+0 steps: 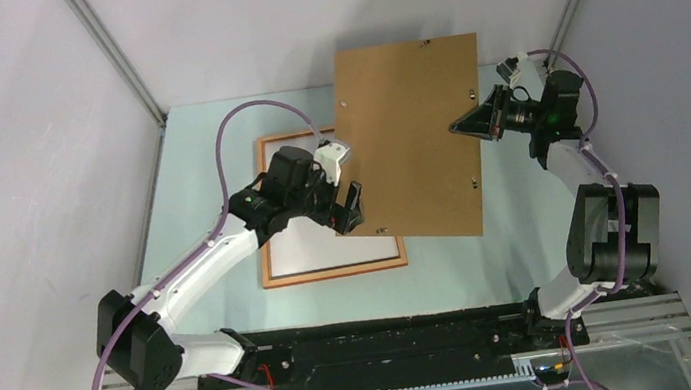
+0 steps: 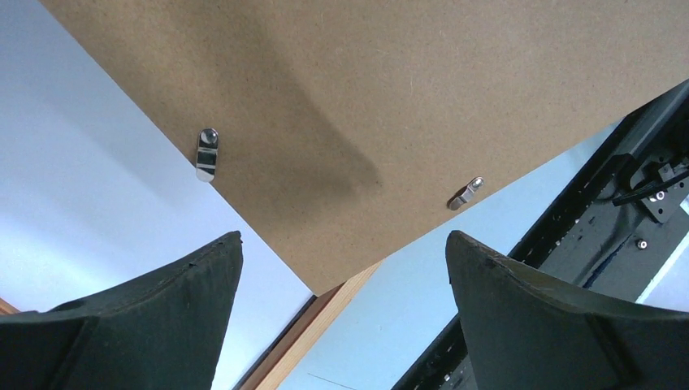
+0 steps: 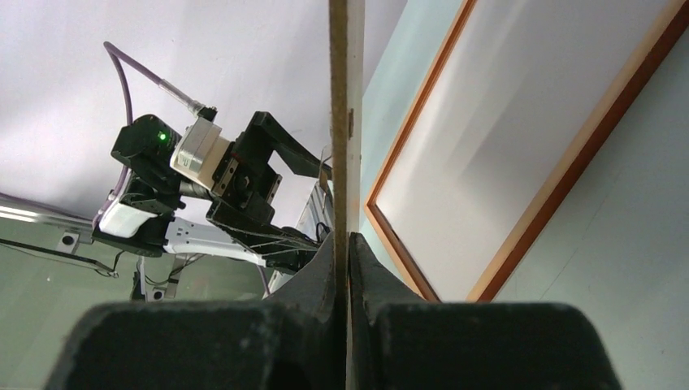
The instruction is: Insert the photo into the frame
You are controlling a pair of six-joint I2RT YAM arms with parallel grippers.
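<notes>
The frame [image 1: 332, 273], thin orange-brown wood, lies flat on the pale table; its rails also show in the wrist views [image 2: 325, 325] [image 3: 578, 154]. A white sheet [image 1: 328, 248] [image 3: 504, 122] fills it, apparently the photo's white reverse; no printed side shows. My right gripper [image 1: 462, 126] [image 3: 348, 240] is shut on the right edge of the brown backing board [image 1: 409, 136] [image 3: 345, 122], which hangs tilted above the frame's right part. My left gripper [image 1: 349, 210] [image 2: 343, 236] stands open at the board's lower left corner [image 2: 406, 81], with its fingers on either side of that corner and not touching it.
Metal clips [image 2: 207, 154] [image 2: 465, 193] stick out of the board's face. The black base rail [image 1: 391, 340] runs along the near edge. Grey walls and slanted metal posts [image 1: 116, 54] close in the table. The left arm [image 3: 203, 162] shows behind the board in the right wrist view.
</notes>
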